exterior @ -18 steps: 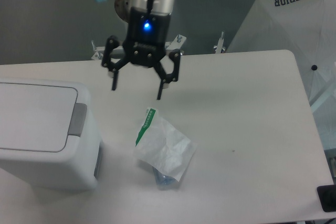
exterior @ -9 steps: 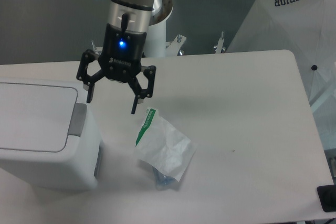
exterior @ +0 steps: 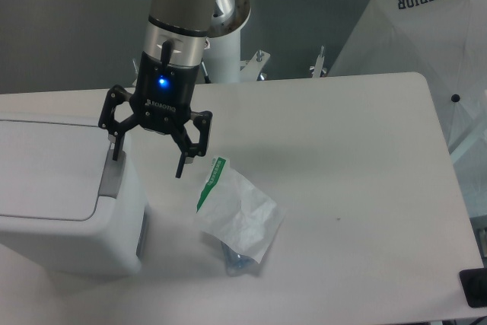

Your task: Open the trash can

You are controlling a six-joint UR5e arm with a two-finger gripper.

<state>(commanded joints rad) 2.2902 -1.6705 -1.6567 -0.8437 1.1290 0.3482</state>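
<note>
A large boxy white plastic trash can with rounded corners is sitting at the left of the white table, its left side cut off by the picture edge. Its flat rectangular lid is lying shut, so nothing inside is showing. A grey push tab is lining the lid's right edge. The black two-finger gripper is hanging just above that tab with its jaws spread wide, grasping nothing; one fingertip is hovering over the tab. Just right of the can, a small crumpled white plastic bag with a green strip is lying on the table. Something bluish is peeking from under the bag, too hidden to identify.
</note>
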